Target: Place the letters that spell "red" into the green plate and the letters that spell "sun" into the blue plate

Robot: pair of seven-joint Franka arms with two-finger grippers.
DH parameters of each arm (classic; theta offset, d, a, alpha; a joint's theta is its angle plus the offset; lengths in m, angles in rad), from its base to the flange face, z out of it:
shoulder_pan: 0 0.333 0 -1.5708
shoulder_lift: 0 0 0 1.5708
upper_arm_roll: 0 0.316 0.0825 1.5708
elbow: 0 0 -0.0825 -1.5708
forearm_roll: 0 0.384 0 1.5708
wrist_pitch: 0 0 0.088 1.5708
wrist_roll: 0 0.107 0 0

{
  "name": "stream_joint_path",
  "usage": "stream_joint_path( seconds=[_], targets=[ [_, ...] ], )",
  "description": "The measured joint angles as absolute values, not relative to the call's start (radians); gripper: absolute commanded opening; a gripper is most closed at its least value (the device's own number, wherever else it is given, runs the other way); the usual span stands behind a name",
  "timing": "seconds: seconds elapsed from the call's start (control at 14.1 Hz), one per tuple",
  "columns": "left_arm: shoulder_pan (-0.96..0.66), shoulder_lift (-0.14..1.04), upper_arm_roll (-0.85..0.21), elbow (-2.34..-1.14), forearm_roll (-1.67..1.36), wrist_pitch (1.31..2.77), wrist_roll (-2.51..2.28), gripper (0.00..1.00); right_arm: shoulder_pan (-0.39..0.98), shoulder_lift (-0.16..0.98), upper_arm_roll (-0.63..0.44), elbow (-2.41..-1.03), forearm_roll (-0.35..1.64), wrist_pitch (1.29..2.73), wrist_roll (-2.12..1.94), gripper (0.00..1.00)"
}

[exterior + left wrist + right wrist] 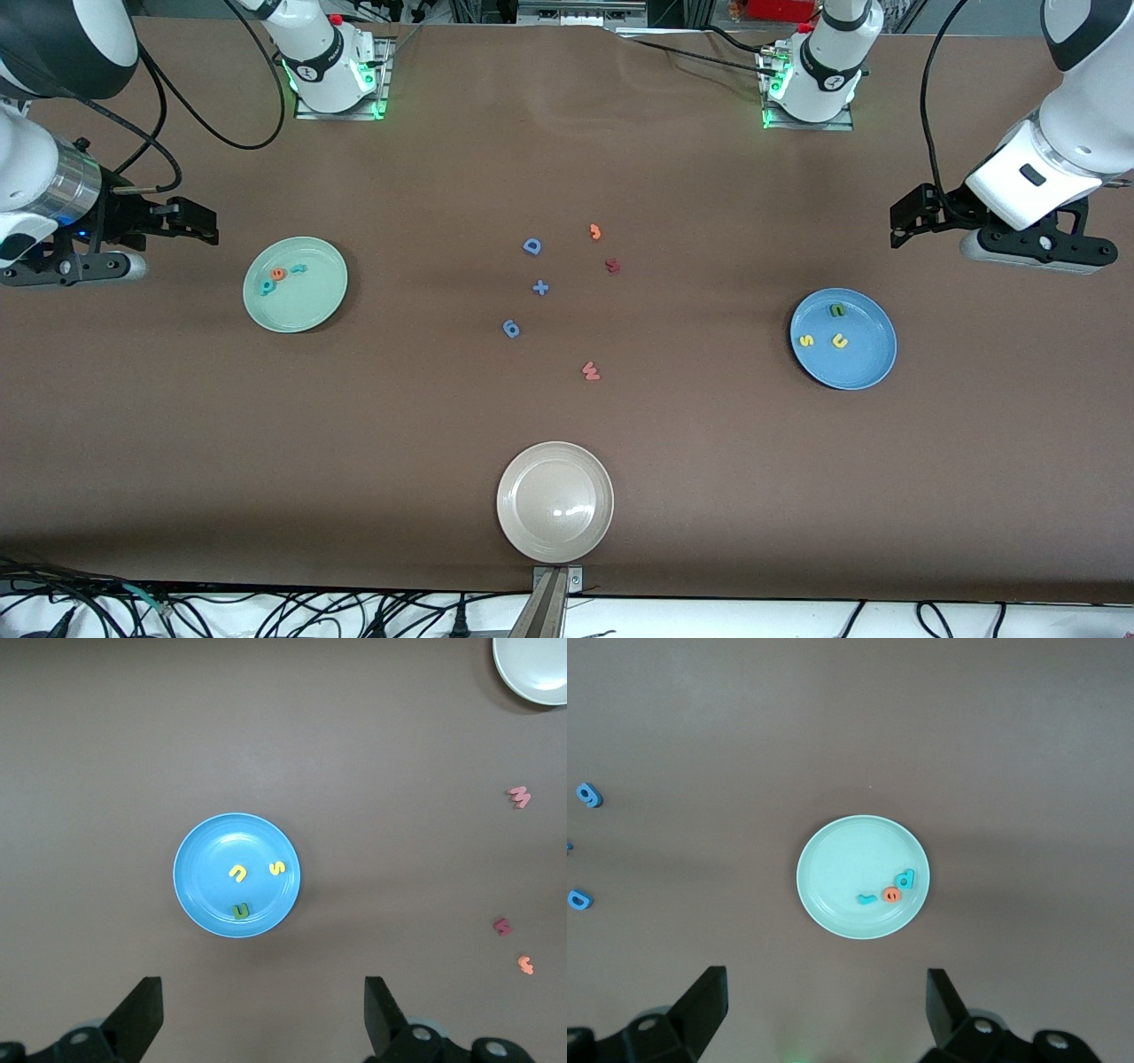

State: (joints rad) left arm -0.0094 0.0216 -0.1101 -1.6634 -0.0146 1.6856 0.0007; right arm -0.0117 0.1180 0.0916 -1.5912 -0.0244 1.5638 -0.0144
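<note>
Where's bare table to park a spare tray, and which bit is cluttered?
Free: the stretch between the green plate and the loose letter cluster; the stretch between that cluster and the blue plate; both flanks of the beige plate. Crowded: mid-table, where the loose letters lie scattered.

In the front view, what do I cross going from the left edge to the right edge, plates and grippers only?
right gripper → green plate → beige plate → blue plate → left gripper
</note>
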Motion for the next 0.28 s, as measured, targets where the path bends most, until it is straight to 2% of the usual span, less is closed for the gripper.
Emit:
stream_joint_path(
  seconds=[0.28],
  targets=[
    [-0.009, 0.022, -0.110, -1.663, -0.015, 1.685, 0.001, 1.00, -0.013, 0.115, 0.092, -1.591, -0.024, 1.560, -0.009, 0.99]
  ],
)
